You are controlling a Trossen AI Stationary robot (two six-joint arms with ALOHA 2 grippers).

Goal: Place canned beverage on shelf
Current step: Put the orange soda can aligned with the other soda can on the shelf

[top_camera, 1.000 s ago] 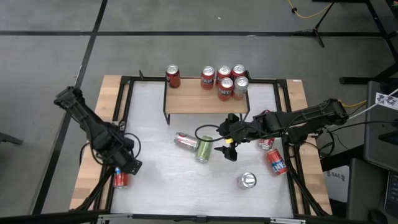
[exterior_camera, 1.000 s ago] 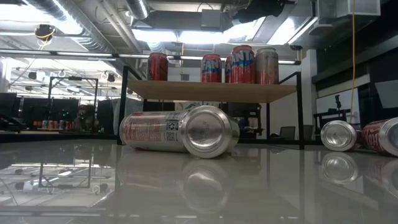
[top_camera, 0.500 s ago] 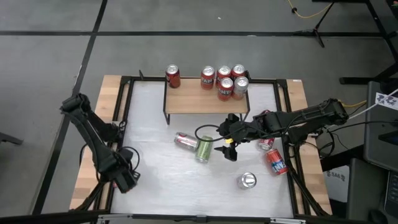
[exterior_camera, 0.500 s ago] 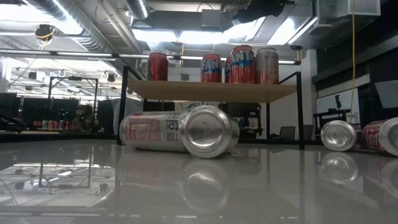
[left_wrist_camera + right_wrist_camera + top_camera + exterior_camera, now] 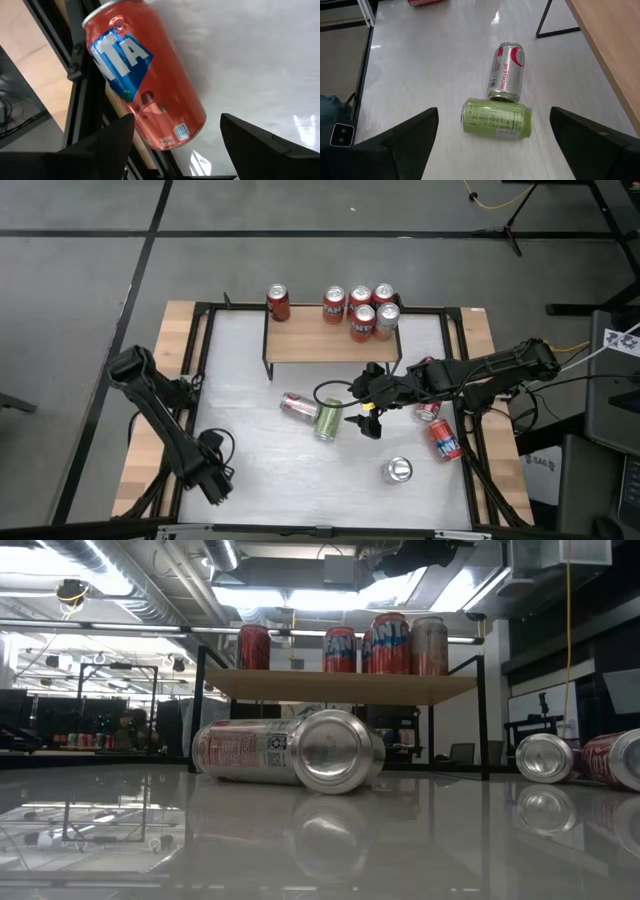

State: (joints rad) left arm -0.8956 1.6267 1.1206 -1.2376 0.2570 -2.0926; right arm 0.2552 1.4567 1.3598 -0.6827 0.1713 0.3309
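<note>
The left gripper (image 5: 212, 482) sits low at the near left edge of the table (image 5: 250, 450), and from above the arm covers whatever lies under it. Its own wrist camera shows more: the jaws are spread wide, with a red can (image 5: 145, 80) lying on its side ahead of them, partly over the table's dark frame. The can is not pinched; its lettering is cut off, so only a blue patch with white letters can be read.

The right gripper (image 5: 366, 408) hangs over the middle of the table, jaws also spread and empty. Just ahead of it lie a green can (image 5: 497, 118) and a silver can (image 5: 506, 72), both on their sides and touching end to side. From the low camera the silver can's body and the other can's round end fill the middle of the picture, and the green colour cannot be made out there.

The shelf (image 5: 330, 342) stands at the far side of the table with six cans upright on it: one red can alone near its left end (image 5: 278, 302) and five bunched toward its right end (image 5: 362, 310). In the low view the bunch overlaps, so only four cans can be counted in all.

Near the right edge lie two more red cans (image 5: 445, 439), one half hidden under the right arm, and an upright silver can (image 5: 399, 470) stands closer to the front.
</note>
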